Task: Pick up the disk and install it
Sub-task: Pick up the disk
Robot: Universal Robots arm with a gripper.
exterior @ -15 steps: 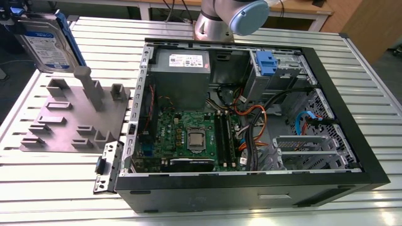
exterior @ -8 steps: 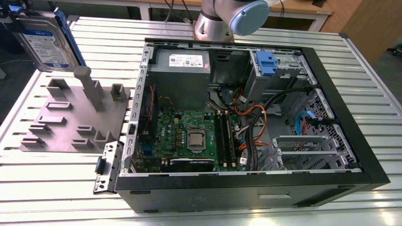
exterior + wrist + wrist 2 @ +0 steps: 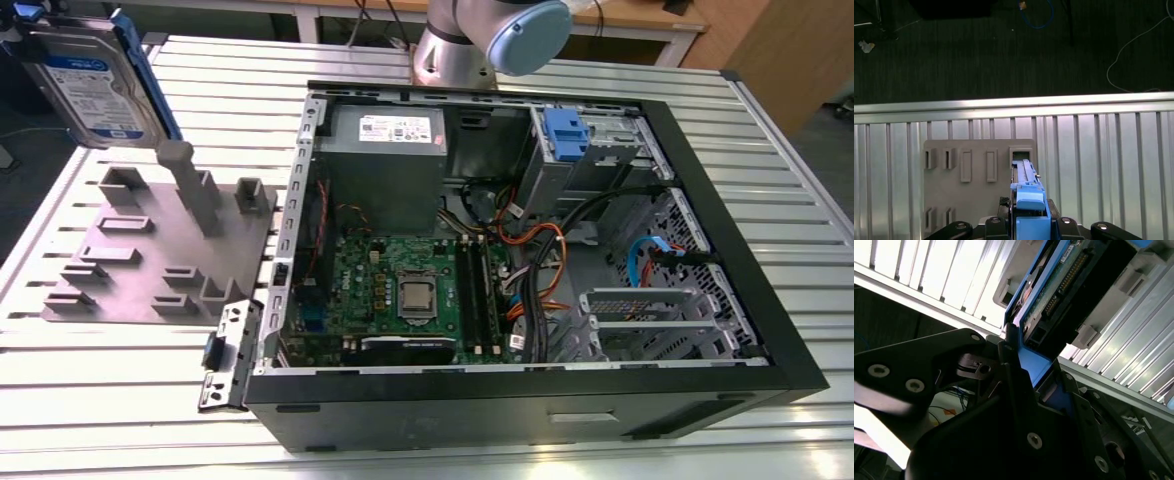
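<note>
The disk (image 3: 91, 85), a silver-grey drive with a white-and-blue label in a bright blue bracket, hangs upright in the air at the exterior view's far left, above the grey fixture plate (image 3: 134, 265). In the first wrist view the disk (image 3: 1026, 192) shows edge-on, blue bracket toward the camera, over a slot of the plate (image 3: 974, 195). My gripper (image 3: 1029, 222) is shut on the disk, a black finger on each side. In the second wrist view the disk's circuit-board side (image 3: 1064, 282) and blue frame sit between the black fingers (image 3: 1010, 357).
An open black computer case (image 3: 694, 300) lies on the ribbed metal table (image 3: 787, 170), holding a power supply (image 3: 387, 140), a motherboard (image 3: 400, 290), cables and a drive bay with a blue latch (image 3: 566, 135). The arm's base (image 3: 461, 50) stands behind the case. Dark floor (image 3: 1004, 50) lies beyond the table edge.
</note>
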